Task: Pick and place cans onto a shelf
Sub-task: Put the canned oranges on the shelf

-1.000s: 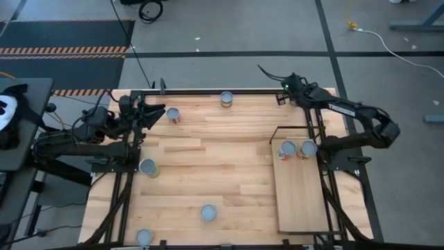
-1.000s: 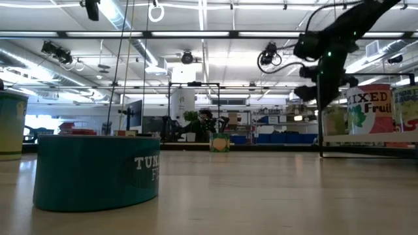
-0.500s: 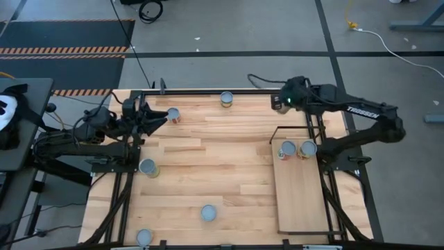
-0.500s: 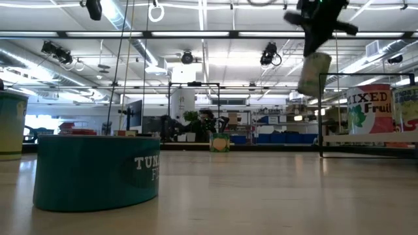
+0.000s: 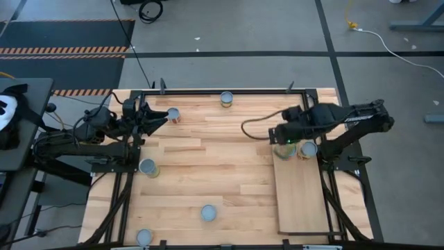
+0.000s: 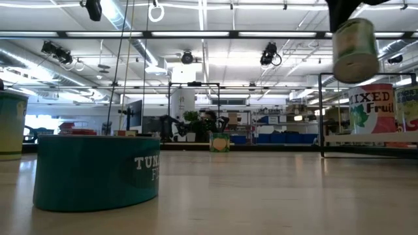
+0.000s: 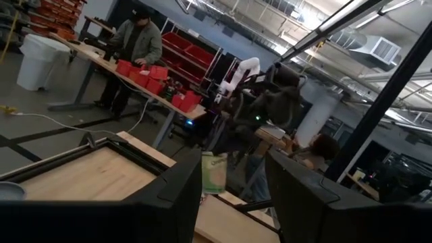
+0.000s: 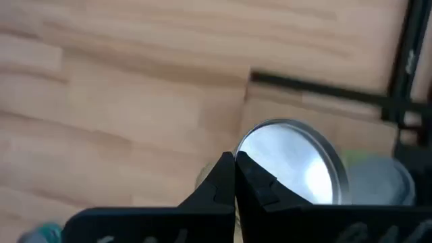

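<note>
From above, a planked wooden table [image 5: 208, 167] carries scattered cans and, on its right side, a pale board shelf [image 5: 302, 198] with a thin black wire frame [image 5: 291, 128] at its far end. The right gripper [image 5: 281, 137] hovers over that end of the shelf, clamping a can [image 6: 354, 49] in the air; the can is pale green-labelled with a silvery base. A second can [image 5: 306, 148] stands on the shelf just beside it. Five more cans sit on the table: one at the far edge [image 5: 227, 98], one [image 5: 173, 115] just ahead of the left gripper [image 5: 161, 116], whose fingers are parted, and three [image 5: 148, 167] down the left and near side.
</note>
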Tool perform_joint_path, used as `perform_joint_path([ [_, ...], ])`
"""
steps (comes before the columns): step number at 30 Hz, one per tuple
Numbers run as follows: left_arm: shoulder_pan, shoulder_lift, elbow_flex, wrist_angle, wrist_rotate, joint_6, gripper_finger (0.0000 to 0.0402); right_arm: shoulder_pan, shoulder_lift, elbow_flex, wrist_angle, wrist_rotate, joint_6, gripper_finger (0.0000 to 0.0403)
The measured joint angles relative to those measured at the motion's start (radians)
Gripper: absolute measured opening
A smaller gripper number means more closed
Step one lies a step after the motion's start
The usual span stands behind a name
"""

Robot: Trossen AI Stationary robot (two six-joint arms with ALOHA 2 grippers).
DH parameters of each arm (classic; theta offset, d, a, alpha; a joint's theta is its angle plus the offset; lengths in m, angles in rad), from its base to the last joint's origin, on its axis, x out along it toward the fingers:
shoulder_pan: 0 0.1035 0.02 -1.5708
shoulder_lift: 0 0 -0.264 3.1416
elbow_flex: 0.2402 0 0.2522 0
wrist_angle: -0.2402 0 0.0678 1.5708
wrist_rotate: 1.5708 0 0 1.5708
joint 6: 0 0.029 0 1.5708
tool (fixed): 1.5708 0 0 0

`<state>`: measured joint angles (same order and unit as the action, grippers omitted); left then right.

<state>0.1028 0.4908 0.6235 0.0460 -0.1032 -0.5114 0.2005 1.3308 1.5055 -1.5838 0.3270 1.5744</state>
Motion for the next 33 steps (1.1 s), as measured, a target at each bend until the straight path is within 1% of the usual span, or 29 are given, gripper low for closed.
perform_joint_path([
  [7, 0.000, 0.000, 0.000, 0.000, 0.000, 0.000, 0.0169, 0.130, 0.022, -0.003, 0.013, -0.095, 0.111, 0.0001],
  [10, 0.000, 0.000, 0.000, 0.002, 0.000, 0.000, 0.0169, 0.210, 0.061, -0.019, 0.011, -0.114, 0.252, 0.0001],
  [14, 0.000, 0.000, 0.000, 0.003, -0.003, 0.000, 0.0169, 0.319, 0.146, -0.022, 0.013, -0.138, 0.445, 0.0001],
  [17, 0.000, 0.000, 0.000, 0.003, -0.007, 0.000, 0.0169, 0.396, 0.198, -0.022, 0.013, -0.163, 0.569, 0.0001],
  [19, 0.000, 0.000, 0.000, 0.003, -0.007, 0.000, 0.0169, 0.440, 0.225, -0.022, 0.013, -0.164, 0.620, 0.0001],
  [21, 0.000, 0.000, 0.000, 0.002, -0.007, 0.000, 0.0169, 0.466, 0.248, -0.022, 0.012, -0.155, 0.624, 0.0001],
  [24, 0.000, 0.000, 0.000, 0.002, -0.007, 0.007, 0.0169, 0.482, 0.286, -0.022, 0.013, -0.076, 0.615, 0.0002],
  [27, 0.000, 0.000, 0.000, 0.002, -0.007, 0.026, 0.0169, 0.473, 0.324, -0.022, 0.012, -0.013, 0.576, 0.0002],
  [33, 0.000, 0.000, 0.000, 0.002, 0.003, 0.020, 0.0169, 0.464, 0.386, -0.022, 0.013, -0.004, 0.508, 0.0002],
])
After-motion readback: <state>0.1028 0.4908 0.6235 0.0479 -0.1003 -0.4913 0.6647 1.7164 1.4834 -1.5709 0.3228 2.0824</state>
